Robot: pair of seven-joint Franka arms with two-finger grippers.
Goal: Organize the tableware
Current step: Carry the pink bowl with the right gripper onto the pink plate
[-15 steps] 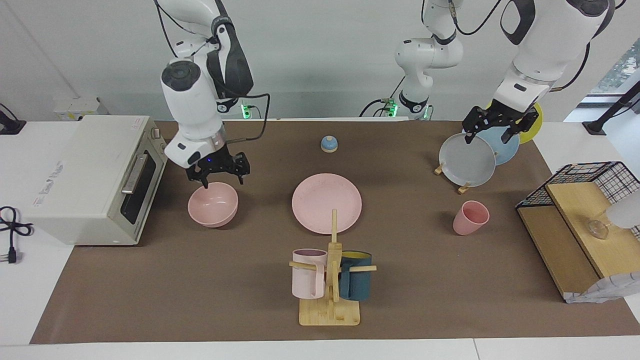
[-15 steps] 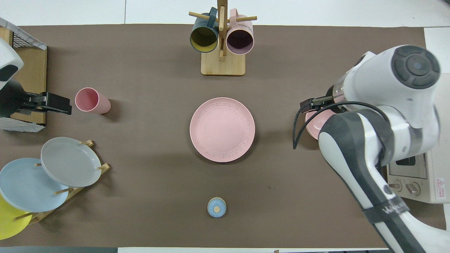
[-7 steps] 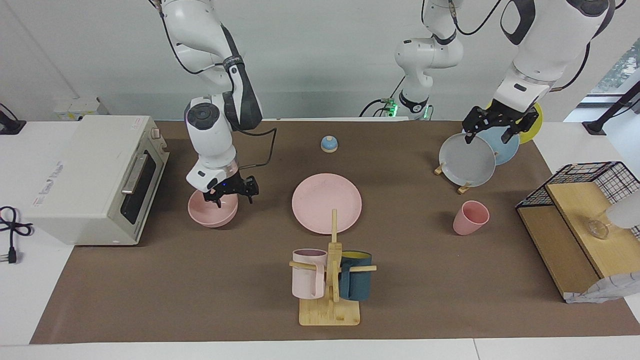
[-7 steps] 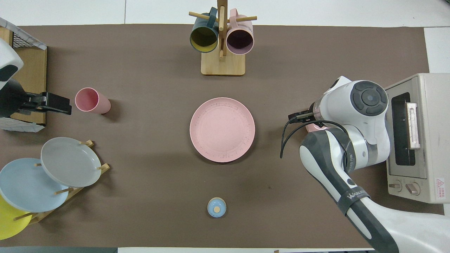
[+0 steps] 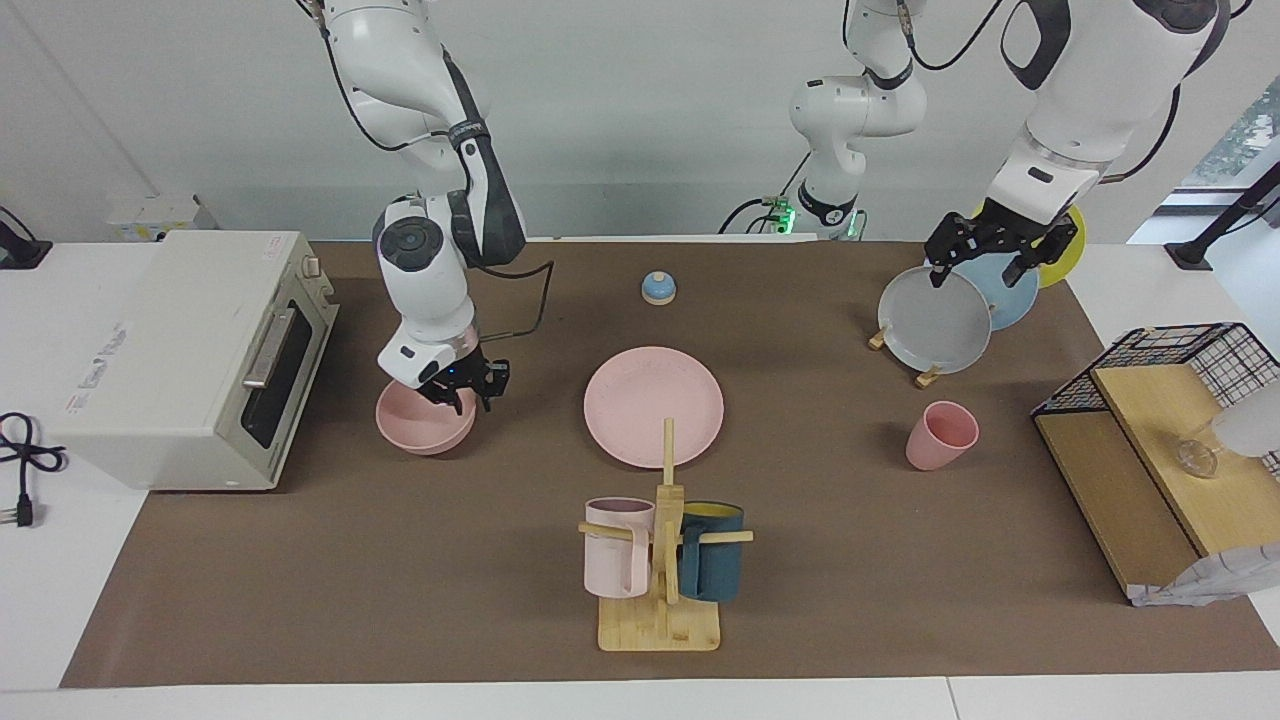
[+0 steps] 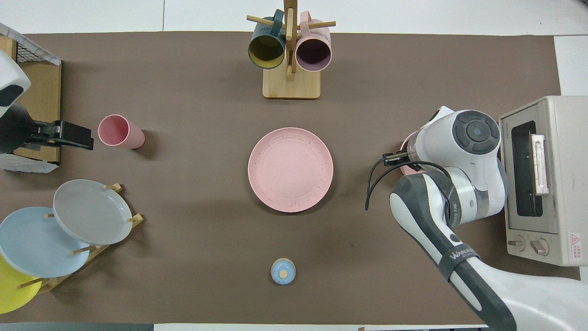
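Beside the toaster oven [image 5: 190,350], at the right arm's end of the table, the right gripper [image 5: 462,392] is sitting low on the rim of the pink bowl [image 5: 420,425]. A second ago it was hanging just above the bowl with its fingers spread wide. Now it has dropped down, and the fingers are pulled much closer together at the rim. It looks like it is pinching the bowl's edge, but I cannot tell if the grip is tight yet. The bowl is sitting on the brown mat in the same spot as before.

From above, the right arm is covering most of the bowl, so only a bit of pink is peeking out.

The pink plate [image 5: 653,406] is lying flat in the middle of the table, well apart from the bowl. The pink cup [image 5: 940,435] is standing toward the left arm's end, near the rack of plates [image 5: 935,322].

The left gripper [image 5: 985,262] is waiting high up beside that rack with its fingers wide open and nothing in them. It has not moved.

This change probably means the picking-up part is starting. Next the bowl likely needs lifting and carrying over to the plate.
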